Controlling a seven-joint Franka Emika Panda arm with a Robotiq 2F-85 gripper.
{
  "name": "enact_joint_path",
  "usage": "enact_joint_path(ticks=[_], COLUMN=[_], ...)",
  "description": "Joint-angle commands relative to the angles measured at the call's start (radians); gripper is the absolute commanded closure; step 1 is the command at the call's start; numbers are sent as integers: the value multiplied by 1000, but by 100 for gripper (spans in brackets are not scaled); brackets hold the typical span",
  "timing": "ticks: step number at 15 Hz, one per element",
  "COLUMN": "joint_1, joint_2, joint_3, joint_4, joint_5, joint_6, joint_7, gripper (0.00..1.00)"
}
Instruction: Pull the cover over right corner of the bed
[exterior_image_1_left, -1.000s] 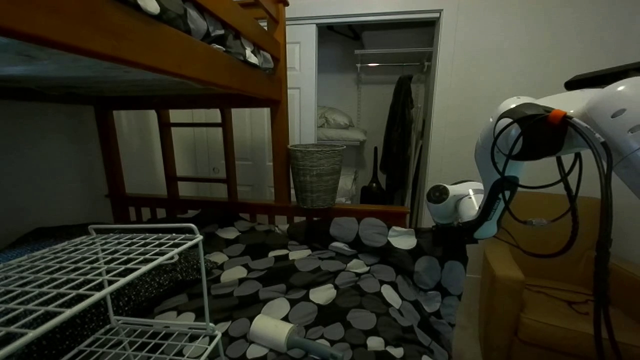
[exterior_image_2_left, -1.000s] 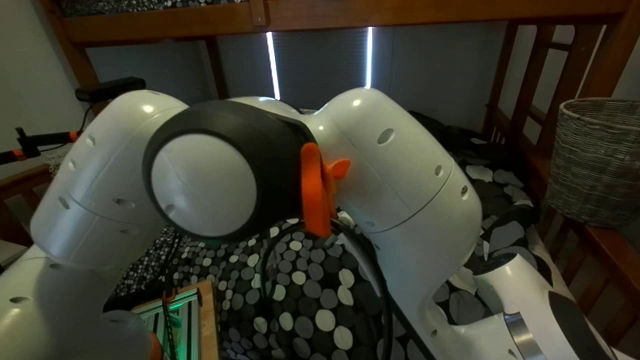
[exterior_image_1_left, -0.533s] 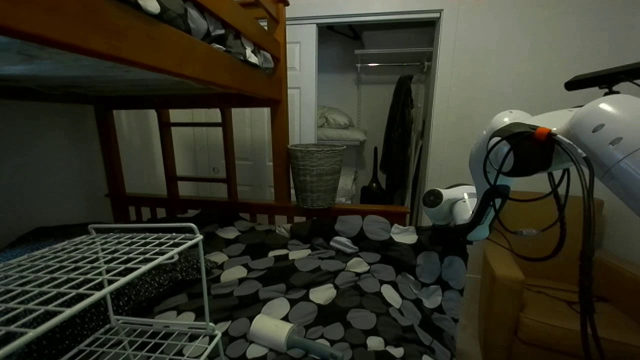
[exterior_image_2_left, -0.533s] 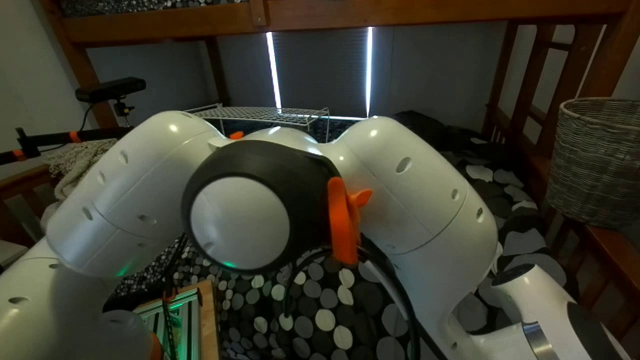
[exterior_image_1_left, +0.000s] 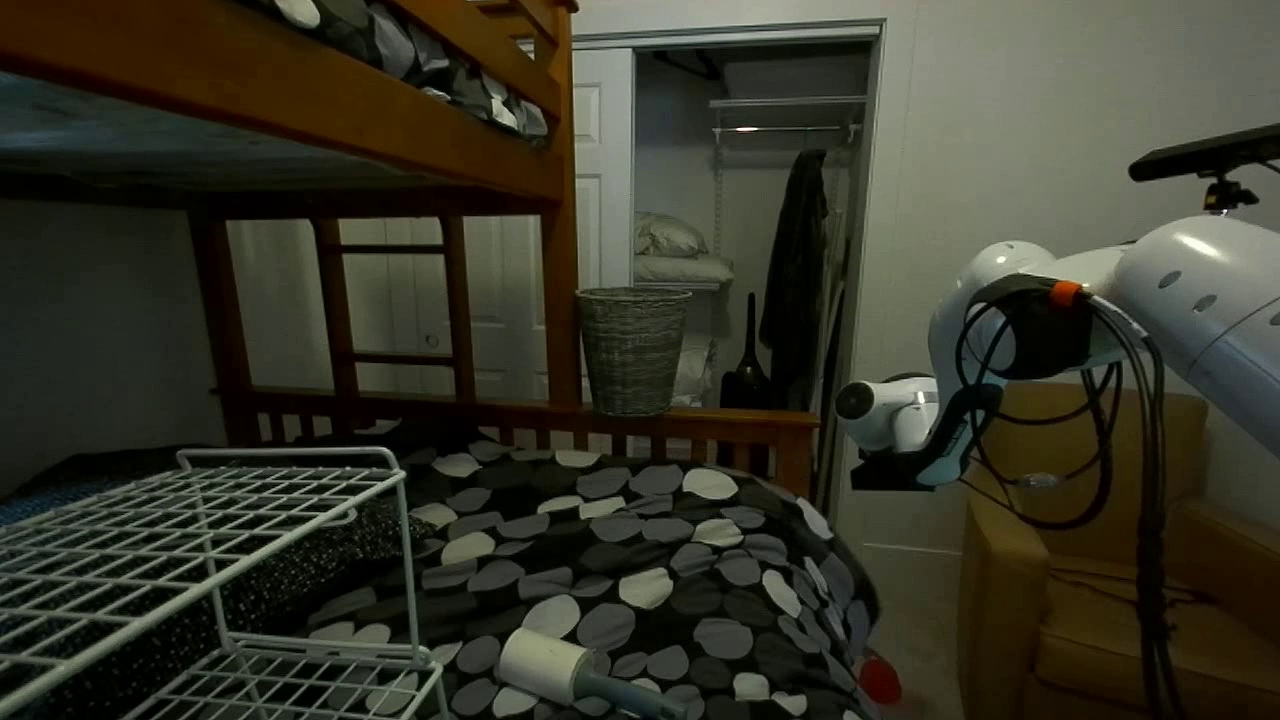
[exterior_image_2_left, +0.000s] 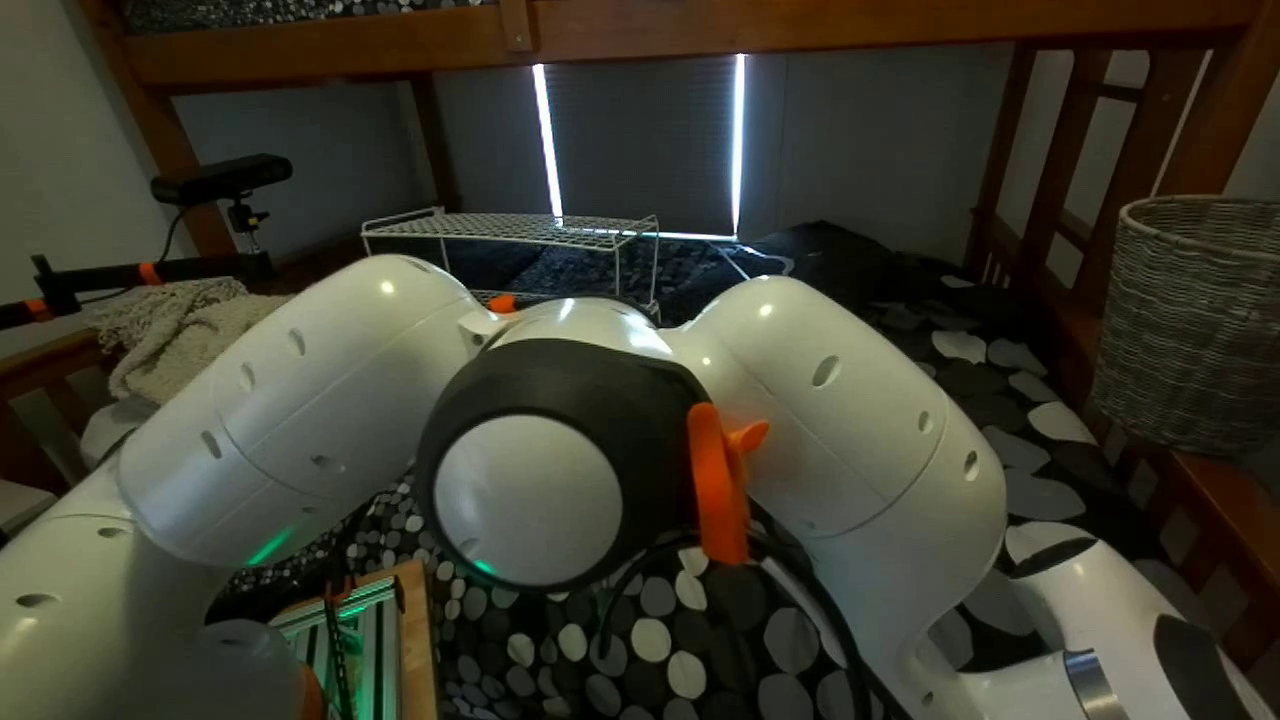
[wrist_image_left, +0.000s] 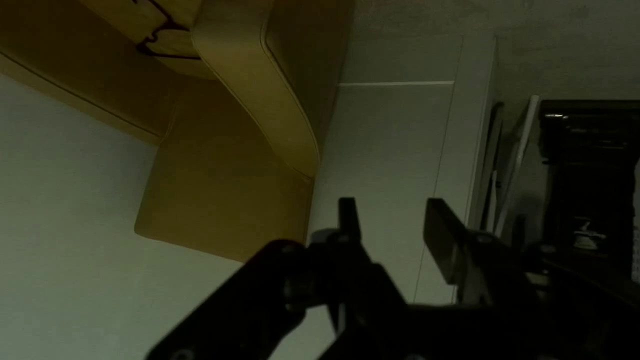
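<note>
The cover (exterior_image_1_left: 640, 580), black with white and grey round spots, lies on the lower bunk. Its right side slopes down at the mattress's right edge, short of the rail's right end. It also shows under and behind the arm in an exterior view (exterior_image_2_left: 660, 640). The wooden bunk bed (exterior_image_1_left: 563, 340) has its low end rail bare at the right corner (exterior_image_1_left: 795, 445). My gripper (exterior_image_1_left: 893, 472) hangs in the air right of that corner, apart from the cover. In the wrist view my gripper (wrist_image_left: 391, 202) is open, with nothing between its fingers; the cover is out of that view.
A tan armchair (exterior_image_1_left: 1090, 600) stands right of the bed, below the arm. A wicker basket (exterior_image_1_left: 634, 352) stands on the end rail. A white wire rack (exterior_image_1_left: 290, 490) and a lint roller (exterior_image_1_left: 545, 667) are on the bed. A red object (exterior_image_1_left: 880, 680) shows by the bed's right edge.
My gripper has let go of the cover. The cover's right corner, earlier stretched up to the gripper, has dropped left and down, baring the rail's end. The arm has moved slightly down and left.
</note>
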Motion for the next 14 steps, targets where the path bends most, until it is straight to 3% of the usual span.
enact_joint_path(ticks=[1,5,14], joint_1=[-11,-4,7], joint_2=[33,-31,-293], joint_3=[2,16,75], joint_4=[52,-20,-301], joint_5=[53,109,254], joint_6=[-26,-54,6], joint_7=[-28,-128,-522], gripper=[27,0,0])
